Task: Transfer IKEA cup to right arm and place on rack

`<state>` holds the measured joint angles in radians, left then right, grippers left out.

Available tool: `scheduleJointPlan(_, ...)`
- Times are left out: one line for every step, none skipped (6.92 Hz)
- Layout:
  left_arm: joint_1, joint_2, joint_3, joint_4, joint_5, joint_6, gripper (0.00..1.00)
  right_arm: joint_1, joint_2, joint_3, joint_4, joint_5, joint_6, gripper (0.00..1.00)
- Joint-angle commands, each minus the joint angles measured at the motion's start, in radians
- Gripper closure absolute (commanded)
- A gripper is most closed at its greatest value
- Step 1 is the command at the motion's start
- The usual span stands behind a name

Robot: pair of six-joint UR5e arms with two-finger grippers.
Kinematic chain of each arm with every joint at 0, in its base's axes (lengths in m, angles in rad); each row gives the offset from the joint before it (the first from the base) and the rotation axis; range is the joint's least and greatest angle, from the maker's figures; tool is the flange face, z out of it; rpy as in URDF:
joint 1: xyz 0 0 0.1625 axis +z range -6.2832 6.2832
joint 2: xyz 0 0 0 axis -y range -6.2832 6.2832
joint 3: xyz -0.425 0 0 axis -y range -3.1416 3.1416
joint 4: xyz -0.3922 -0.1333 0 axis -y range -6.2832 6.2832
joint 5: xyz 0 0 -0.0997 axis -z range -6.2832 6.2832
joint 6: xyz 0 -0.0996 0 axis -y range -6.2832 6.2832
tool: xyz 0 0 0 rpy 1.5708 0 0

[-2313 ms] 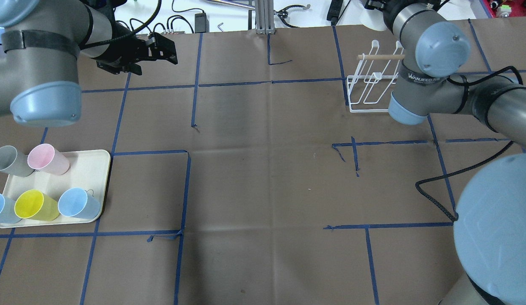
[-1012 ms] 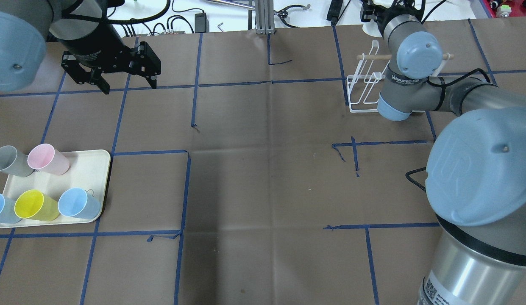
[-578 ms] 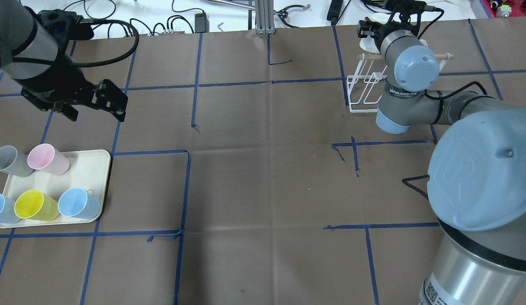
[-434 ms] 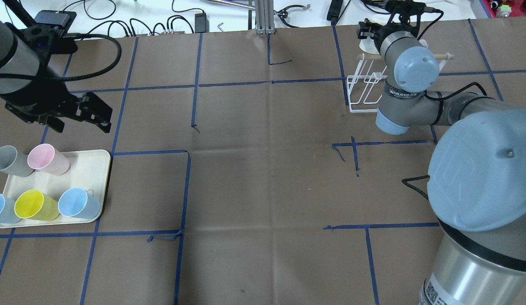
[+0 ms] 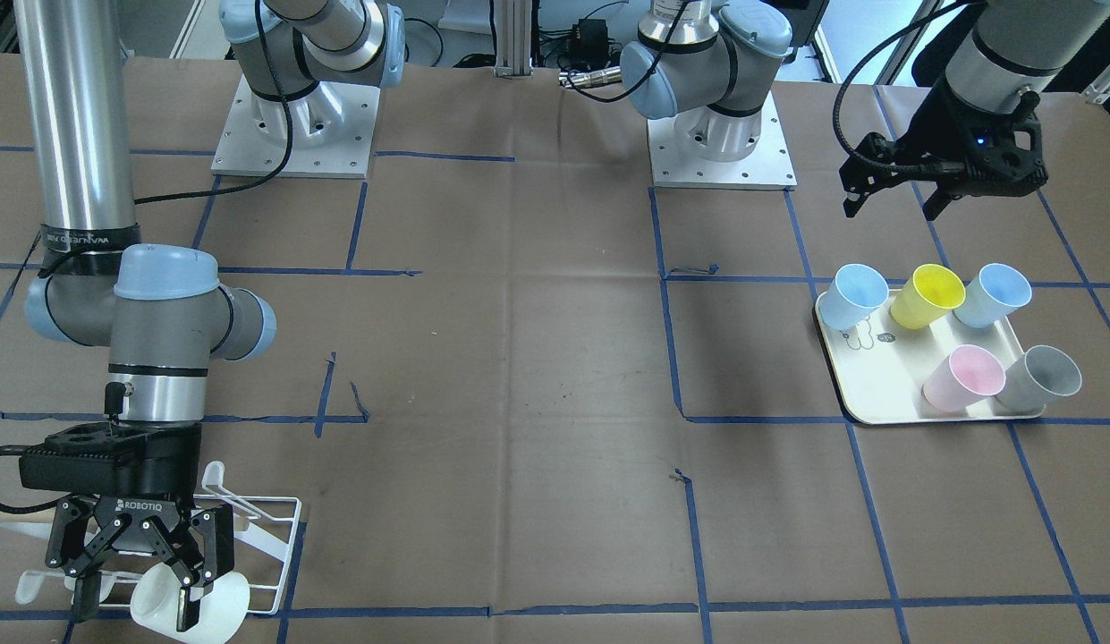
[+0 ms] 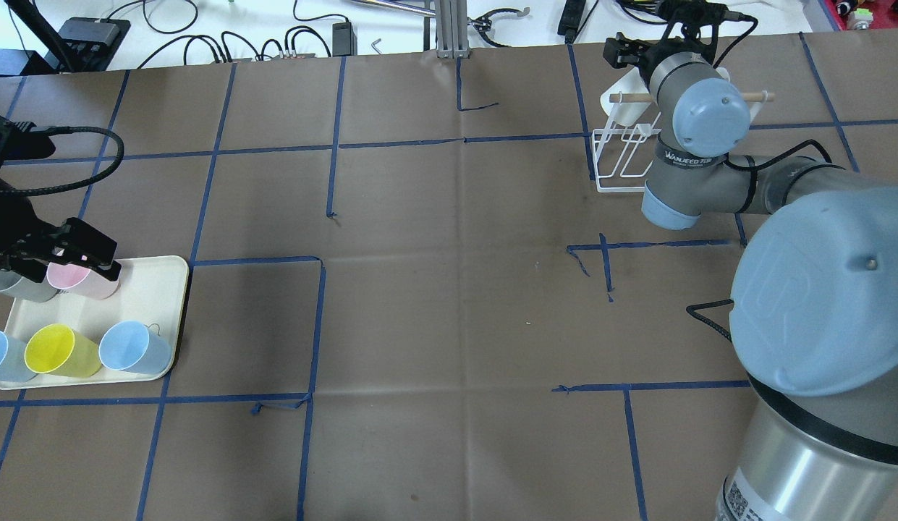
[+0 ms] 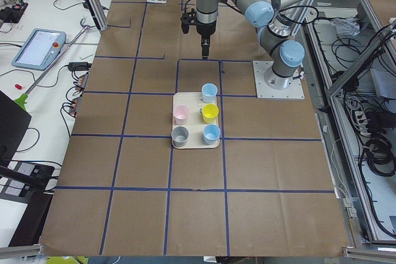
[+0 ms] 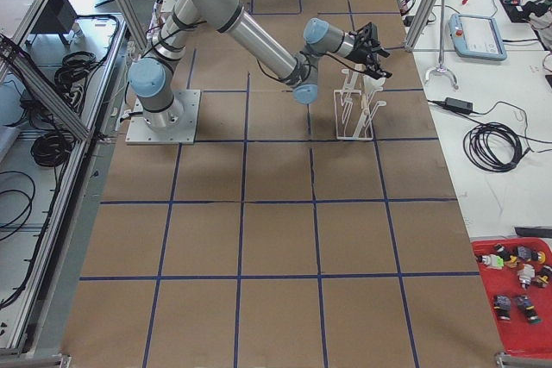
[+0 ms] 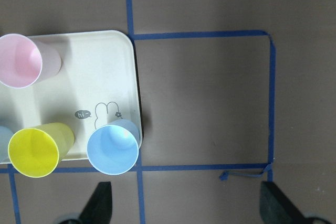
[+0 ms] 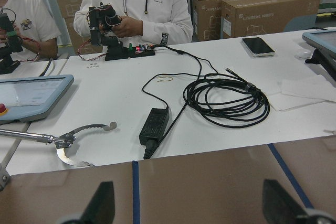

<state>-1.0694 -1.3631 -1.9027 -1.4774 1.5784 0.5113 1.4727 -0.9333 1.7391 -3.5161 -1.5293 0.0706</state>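
Note:
Several IKEA cups stand on a cream tray (image 6: 155, 289) at the table's left: pink (image 6: 94, 286), grey (image 6: 14, 288), yellow (image 6: 54, 351) and two light blue (image 6: 134, 347). My left gripper (image 6: 61, 264) hovers open high beside the tray, holding nothing. Its wrist view looks down on the pink cup (image 9: 21, 61), the yellow cup (image 9: 37, 150) and a blue cup (image 9: 113, 148). My right gripper (image 5: 134, 608) stands open at the white wire rack (image 5: 268, 537). A white cup (image 5: 210, 604) rests there beside one finger.
Both arm bases (image 5: 720, 152) are bolted at the robot's side of the table. Beyond the far edge a white bench (image 10: 210, 124) carries cables, a power brick and tools, with two people seated behind it. Blue tape lines cross the brown table cover.
My left gripper has swung from the table's back left to the tray and now hangs high beside it. The white cup has come down onto the rack.

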Motion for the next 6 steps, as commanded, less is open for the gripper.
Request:
scheduleJointPlan(0.035, -0.016, -0.062, 0.072, -0.002, 0.023, 0.01, 0.001, -0.025, -0.001, 0.002, 0.0, 0.001, 0.0)
scheduleJointPlan(0.037, -0.014, -0.146, 0.166, 0.0, 0.021, 0.01, 0.005, -0.074, 0.002, 0.005, 0.003, 0.005, 0.0)
scheduleJointPlan(0.037, -0.022, -0.252, 0.309, 0.005, 0.018, 0.01, 0.035, -0.126, 0.007, 0.008, 0.008, 0.017, 0.0)
scheduleJointPlan(0.04, -0.033, -0.306, 0.369, 0.005, 0.009, 0.01, 0.073, -0.166, 0.013, 0.006, 0.012, 0.018, 0.0)
scheduleJointPlan(0.04, -0.06, -0.321, 0.405, 0.008, 0.007, 0.01, 0.102, -0.212, 0.028, 0.008, 0.012, 0.018, 0.0)
scheduleJointPlan(0.042, -0.092, -0.326, 0.41, 0.008, -0.006, 0.01, 0.113, -0.255, 0.074, 0.005, 0.015, 0.023, 0.0)
